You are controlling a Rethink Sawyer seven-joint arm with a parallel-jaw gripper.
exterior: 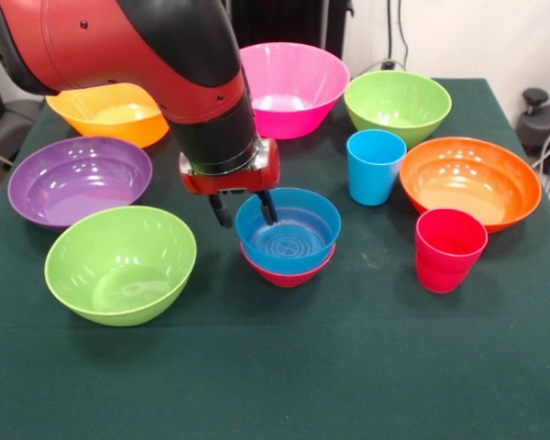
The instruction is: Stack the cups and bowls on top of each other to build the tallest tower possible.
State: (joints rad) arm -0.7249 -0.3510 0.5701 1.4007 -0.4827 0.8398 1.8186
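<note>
Near the tabletop's (284,367) middle, the blue bowl (288,231) sits nested in the red bowl (288,272), the gripper's (246,209) fingers open at its rim; both cups (375,166) stand empty.

Bench (284,385) under dark green cloth. Resting directly on it: yellow-orange bowl (110,112), pink bowl (293,87), far green bowl (399,105), purple bowl (78,179), orange bowl (470,181), near green bowl (119,264), blue cup (375,166), red cup (449,248), all upright and apart. At centre, small red bowl (287,273) carrying a blue bowl (289,229).
</note>
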